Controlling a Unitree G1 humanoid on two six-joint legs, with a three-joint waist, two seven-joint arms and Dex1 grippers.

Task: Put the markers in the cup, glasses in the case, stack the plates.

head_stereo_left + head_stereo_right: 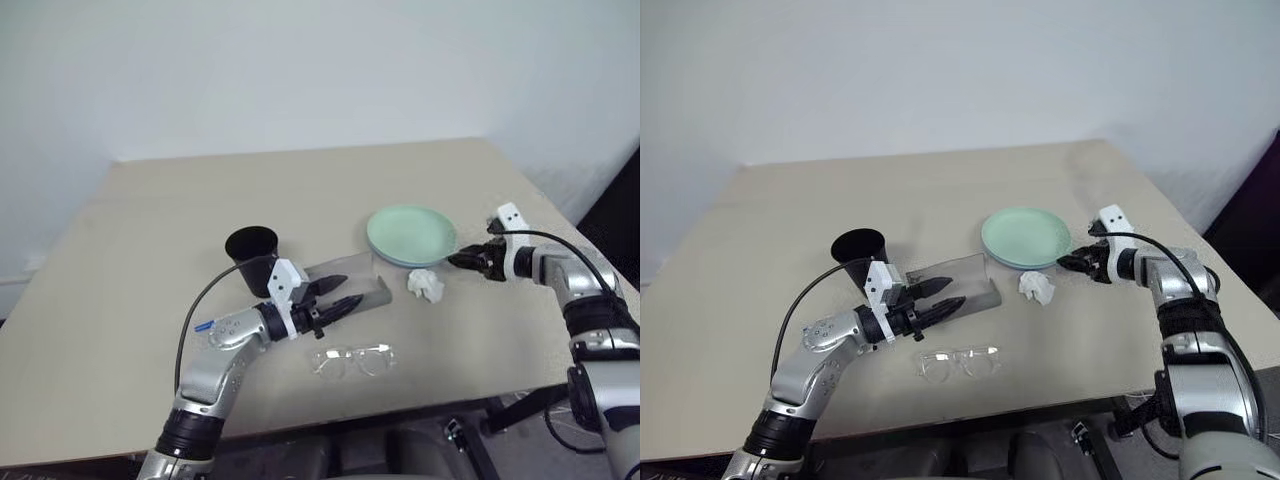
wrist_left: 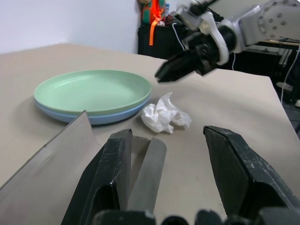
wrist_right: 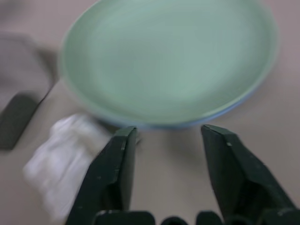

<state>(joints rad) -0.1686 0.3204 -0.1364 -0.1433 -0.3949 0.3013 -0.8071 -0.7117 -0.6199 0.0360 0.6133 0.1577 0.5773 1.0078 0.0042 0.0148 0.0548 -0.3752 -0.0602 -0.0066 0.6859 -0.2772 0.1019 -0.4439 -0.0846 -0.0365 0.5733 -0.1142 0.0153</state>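
The mint green plate lies on top of the light blue one, and the plates (image 1: 412, 235) sit right of centre. My right gripper (image 1: 453, 262) hovers open and empty just beside their near right rim, as the right wrist view (image 3: 168, 130) confirms. The grey case (image 1: 366, 284) lies open in the middle, and my left gripper (image 1: 338, 294) is open and empty over its left end. Behind it stands the black cup (image 1: 251, 256). The glasses (image 1: 352, 360) lie near the front edge. A marker's blue cap (image 1: 203, 326) peeks out beside my left forearm, which hides the rest of the marker.
A crumpled white paper (image 1: 426, 285) lies between the case and the plates, just below the plates' rim. The tan table (image 1: 150, 230) has its right edge close behind my right arm.
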